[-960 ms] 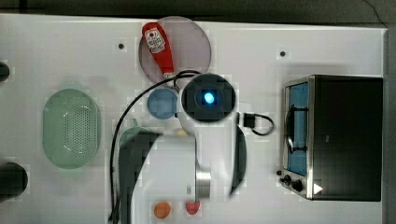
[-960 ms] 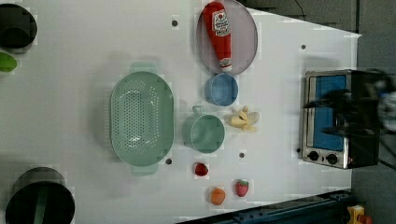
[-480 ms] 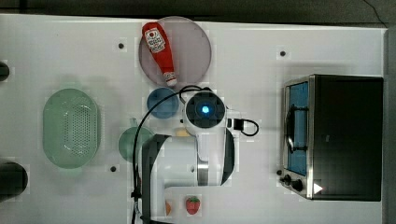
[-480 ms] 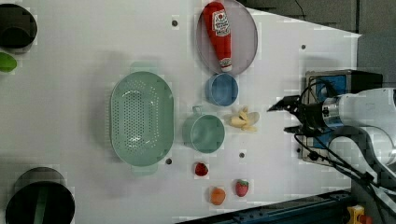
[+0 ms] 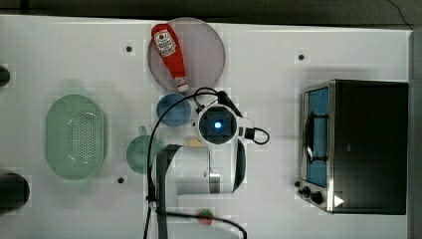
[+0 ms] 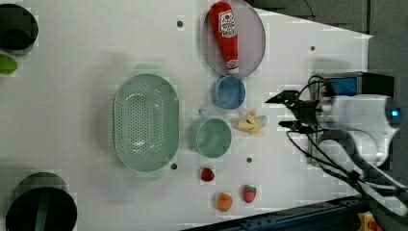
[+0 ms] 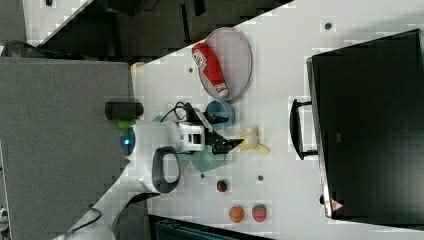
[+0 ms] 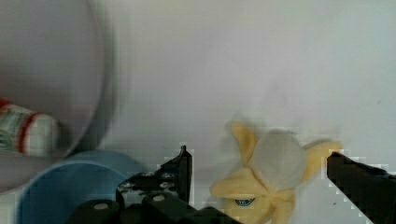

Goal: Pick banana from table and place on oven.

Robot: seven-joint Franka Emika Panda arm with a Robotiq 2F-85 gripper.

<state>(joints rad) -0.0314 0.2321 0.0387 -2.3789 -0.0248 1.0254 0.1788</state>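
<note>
White table [image 5: 278, 55] | banana [image 6: 251, 123] lying flat | hand [image 8: 261, 175] open, seemingly above

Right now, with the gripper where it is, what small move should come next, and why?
Probably a short descent straight onto the banana. The gripper is open, its fingers stand either side of the fruit, which lies on the table, not yet gripped.
</note>
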